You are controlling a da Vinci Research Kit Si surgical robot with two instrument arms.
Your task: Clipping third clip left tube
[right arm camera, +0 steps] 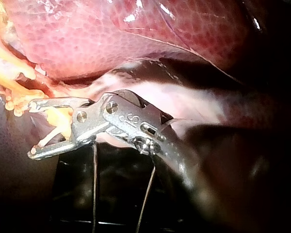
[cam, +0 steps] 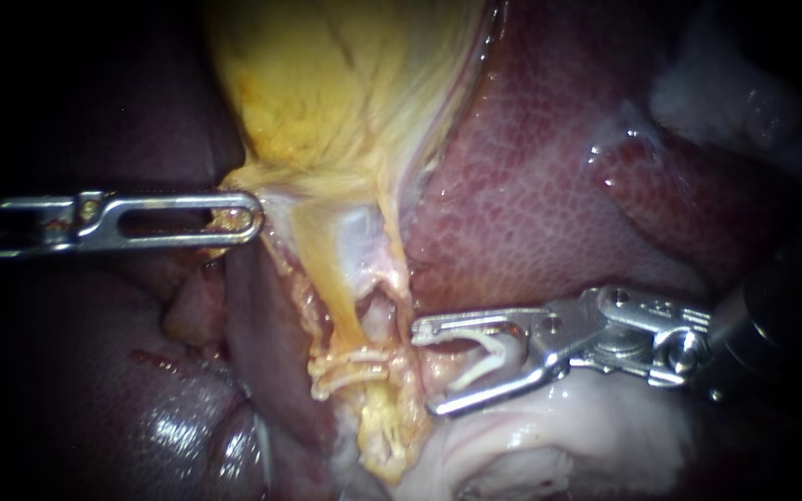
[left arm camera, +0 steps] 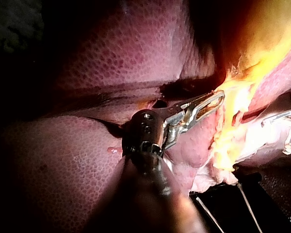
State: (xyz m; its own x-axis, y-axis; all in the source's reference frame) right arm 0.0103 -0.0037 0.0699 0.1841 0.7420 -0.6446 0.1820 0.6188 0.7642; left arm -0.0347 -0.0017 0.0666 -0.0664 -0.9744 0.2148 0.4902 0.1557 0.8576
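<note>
Endoscope view: right tool (cam: 425,369) agape around white V-clip (cam: 494,357); left tool (cam: 251,216) tight on gallbladder (cam: 327,83).

place: surgical bench | signs: liver (cam: 559,186), gallbladder (cam: 327,83), right instrument (cam: 424,369) carrying a clip (cam: 480,369)

We find no text, label, brand, number or sign that can be read in any view. On the metal body of the right instrument (right arm camera: 33,128), behind its jaws, the right wrist view shows what may be small stamped marks; we cannot make them out.
</note>
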